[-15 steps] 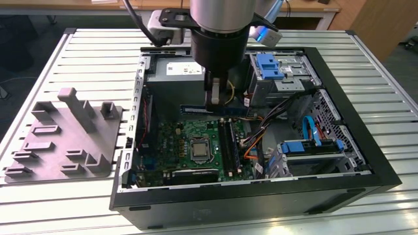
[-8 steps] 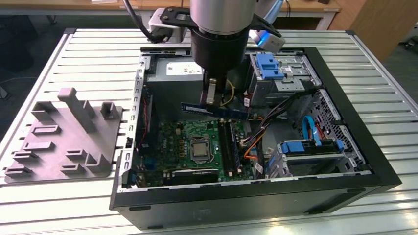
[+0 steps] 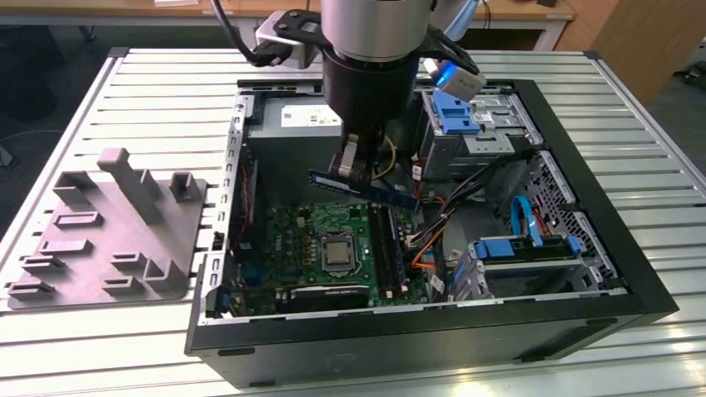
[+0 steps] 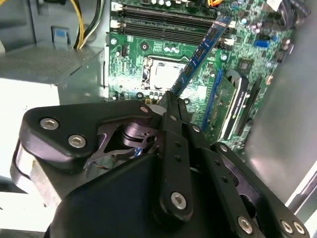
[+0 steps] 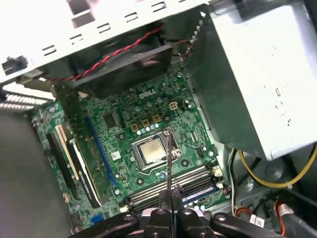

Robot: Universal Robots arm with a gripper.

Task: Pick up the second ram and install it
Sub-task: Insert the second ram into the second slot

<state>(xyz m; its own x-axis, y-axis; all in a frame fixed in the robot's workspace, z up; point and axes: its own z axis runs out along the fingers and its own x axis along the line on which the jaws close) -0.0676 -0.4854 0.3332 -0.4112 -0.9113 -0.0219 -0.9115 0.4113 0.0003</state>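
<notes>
My gripper [image 3: 353, 174] is shut on the second ram [image 3: 366, 190], a long dark board with a blue label, and holds it near its middle. The stick hangs tilted in the air inside the open computer case [image 3: 419, 331], above the green motherboard [image 3: 314, 240]. In the second wrist view the ram [image 4: 200, 52] slants out from the fingertips [image 4: 171, 101] over the processor socket [image 4: 166, 74] toward the memory slots [image 4: 158, 25]. In the first wrist view the ram [image 5: 168, 158] appears edge-on as a thin line above the gripper [image 5: 169, 196], with the slots [image 5: 173, 187] just under it.
The grey holder block [image 3: 105, 227] with upright posts lies on the slatted metal table at the exterior view's left. Inside the case, the power supply [image 3: 293, 120], blue drive brackets [image 3: 452, 112], loose cables [image 3: 441, 223] and an expansion card [image 3: 320, 291] crowd the motherboard.
</notes>
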